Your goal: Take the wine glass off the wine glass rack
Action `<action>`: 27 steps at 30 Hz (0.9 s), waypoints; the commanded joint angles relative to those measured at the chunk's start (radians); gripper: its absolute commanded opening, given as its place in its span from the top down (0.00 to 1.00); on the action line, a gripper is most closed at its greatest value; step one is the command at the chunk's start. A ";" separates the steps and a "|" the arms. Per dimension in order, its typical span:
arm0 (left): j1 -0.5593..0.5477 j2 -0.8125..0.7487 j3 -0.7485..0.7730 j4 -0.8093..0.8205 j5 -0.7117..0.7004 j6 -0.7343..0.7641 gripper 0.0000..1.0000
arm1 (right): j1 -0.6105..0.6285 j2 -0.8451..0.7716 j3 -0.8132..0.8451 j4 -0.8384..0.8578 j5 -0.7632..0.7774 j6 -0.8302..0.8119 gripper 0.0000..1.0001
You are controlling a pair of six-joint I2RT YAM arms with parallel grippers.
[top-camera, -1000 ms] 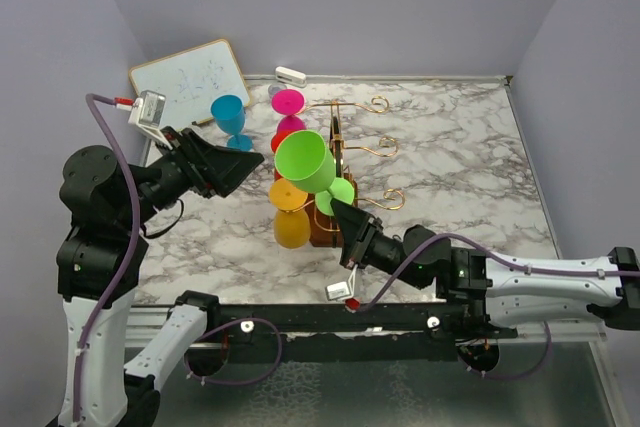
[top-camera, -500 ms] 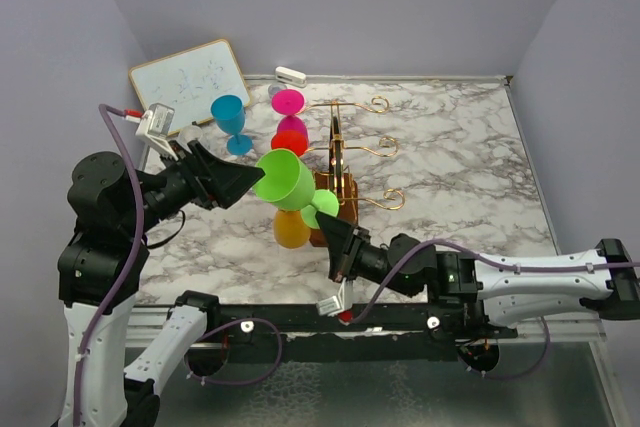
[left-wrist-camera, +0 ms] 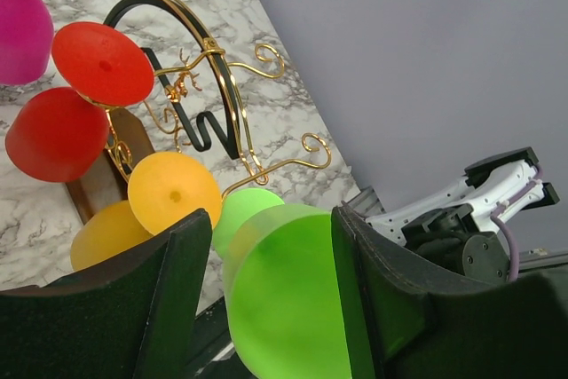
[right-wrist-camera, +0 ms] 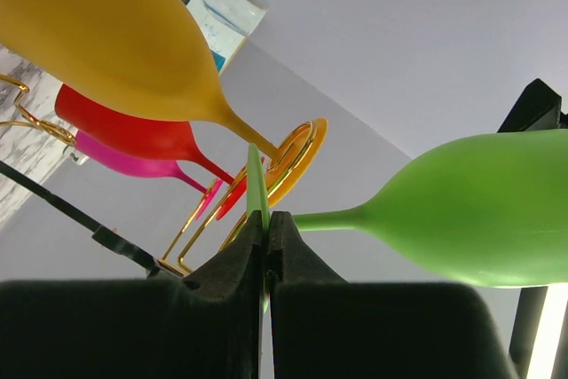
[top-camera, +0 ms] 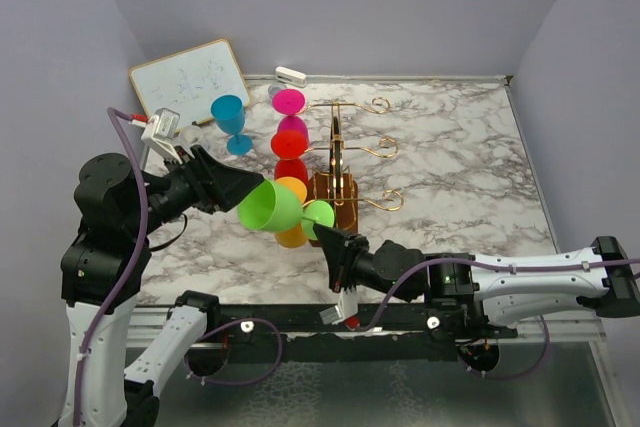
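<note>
The green wine glass (top-camera: 268, 207) lies tilted in the air, off the gold-wire wine glass rack (top-camera: 340, 137) and in front of its brown base (top-camera: 336, 195). My right gripper (top-camera: 324, 233) is shut on the thin edge of the glass's foot (right-wrist-camera: 257, 179), and the bowl (right-wrist-camera: 479, 210) points away to the left. My left gripper (left-wrist-camera: 271, 215) straddles the rim of that bowl (left-wrist-camera: 284, 299). One finger (left-wrist-camera: 355, 281) lies against it, while the other finger (left-wrist-camera: 173, 281) stands a small gap away.
Orange (top-camera: 292, 232), red (top-camera: 291, 137) and pink (top-camera: 288, 102) glasses hang on the rack's left side. A blue glass (top-camera: 229, 119) stands on the marble table (top-camera: 450, 157) near a whiteboard (top-camera: 188, 75). A white eraser (top-camera: 290, 75) lies by the back wall.
The green glass has come down and to the left, away from the rack, carried by my right gripper. My left gripper has come to the rim of its bowl and its jaws have narrowed.
</note>
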 commanded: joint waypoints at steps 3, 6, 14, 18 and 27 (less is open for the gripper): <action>-0.007 -0.017 0.018 -0.031 -0.009 0.023 0.41 | 0.009 -0.002 0.035 -0.018 0.033 -0.049 0.99; -0.008 -0.018 0.038 -0.048 -0.014 0.029 0.42 | 0.010 -0.006 0.030 -0.010 0.034 -0.047 0.99; -0.010 -0.020 0.109 -0.088 -0.015 0.033 0.42 | 0.012 -0.023 0.030 0.001 0.039 -0.041 0.99; -0.010 -0.022 0.116 -0.108 -0.020 0.042 0.42 | 0.012 -0.030 0.029 0.015 0.042 -0.044 0.99; -0.010 -0.018 0.145 -0.135 -0.033 0.048 0.42 | 0.023 -0.042 0.033 0.023 0.038 -0.049 0.99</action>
